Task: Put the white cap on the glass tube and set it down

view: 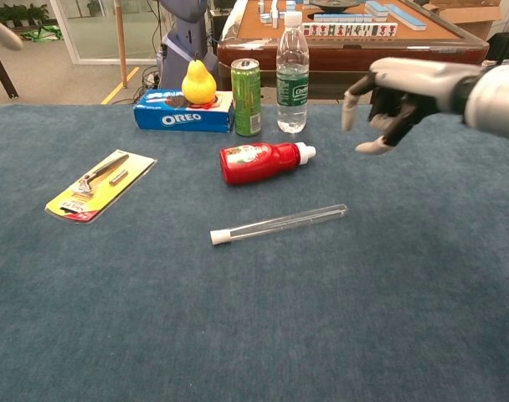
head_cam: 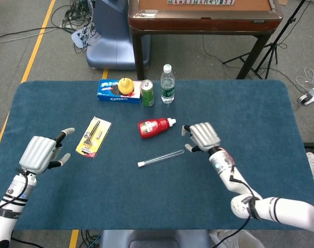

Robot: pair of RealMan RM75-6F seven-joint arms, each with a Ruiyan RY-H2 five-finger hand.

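clear glossy glass tube [view: 284, 223], white plastic cap [view: 218, 237], matt blue cloth table [view: 254, 335], shiny green metal can [view: 246, 97]

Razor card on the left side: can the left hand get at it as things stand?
Probably yes. The left hand hovers open just left of the yellow carded razor pack, with only bare blue tablecloth between them; nothing sits on the pack.
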